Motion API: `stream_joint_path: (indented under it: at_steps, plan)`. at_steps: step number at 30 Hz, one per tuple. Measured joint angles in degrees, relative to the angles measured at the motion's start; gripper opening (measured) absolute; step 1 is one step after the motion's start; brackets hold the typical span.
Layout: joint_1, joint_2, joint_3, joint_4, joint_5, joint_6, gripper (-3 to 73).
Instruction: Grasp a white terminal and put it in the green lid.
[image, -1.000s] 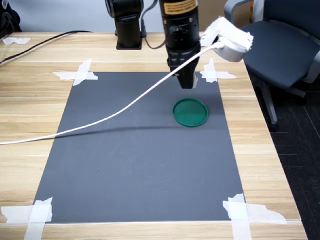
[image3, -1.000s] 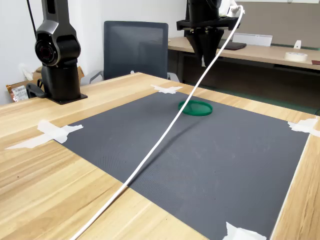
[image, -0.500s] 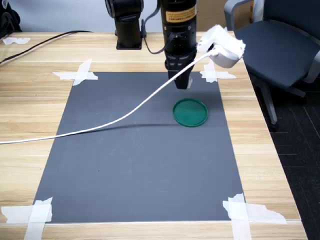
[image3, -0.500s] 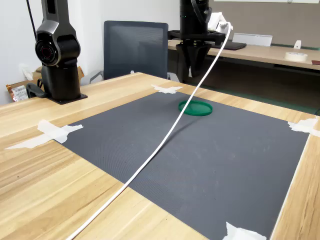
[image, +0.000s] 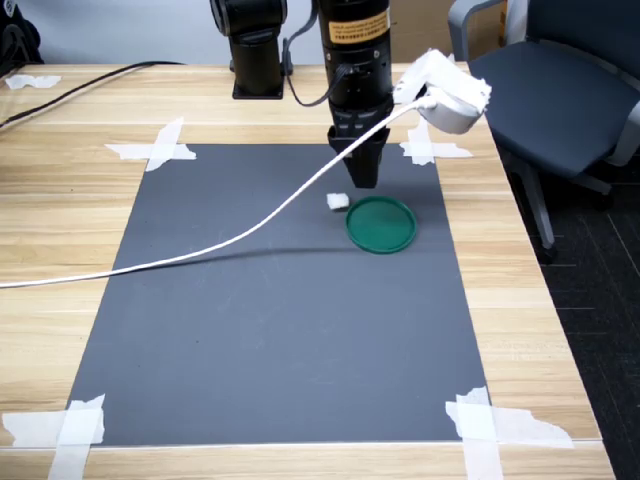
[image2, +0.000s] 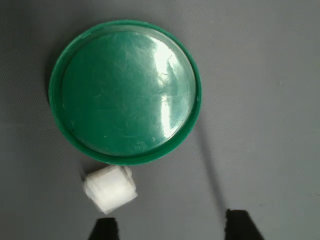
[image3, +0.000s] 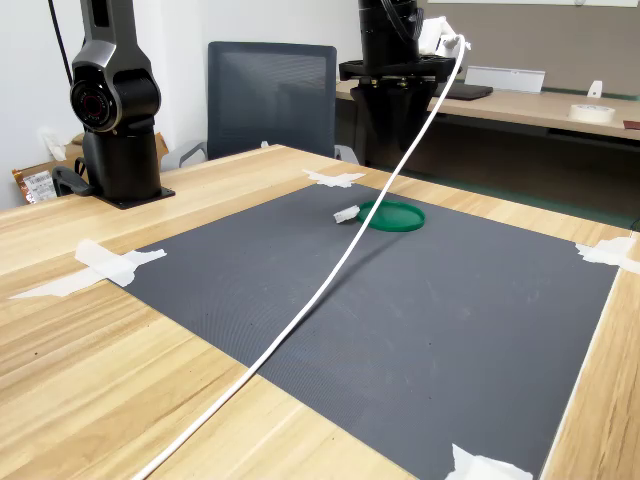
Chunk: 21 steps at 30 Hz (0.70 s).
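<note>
The green lid lies flat on the dark mat and holds nothing. The white terminal rests on the mat just outside the lid's rim, on the first exterior view's left of it. My gripper hangs above the mat, just behind the terminal and lid in the first exterior view. In the wrist view its fingertips stand wide apart with nothing between them; the terminal lies just in front of one tip.
A rounded white device rides on the arm; its white cable runs across the grey mat. White tape strips hold the mat's corners. A second arm's base and an office chair stand nearby.
The white terminal was not on the mat before; it now lies beside the lid. My gripper lowered a little.
</note>
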<state>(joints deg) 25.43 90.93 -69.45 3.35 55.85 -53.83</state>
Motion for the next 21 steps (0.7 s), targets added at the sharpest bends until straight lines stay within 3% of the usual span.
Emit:
stream_joint_path:
  at_steps: [13,21]
  plan:
    - [0.0,-6.8,0.4,0.0,4.7,0.7,44.4]
    - [0.0,-12.3,10.2,-2.1,3.8,2.6,44.5]
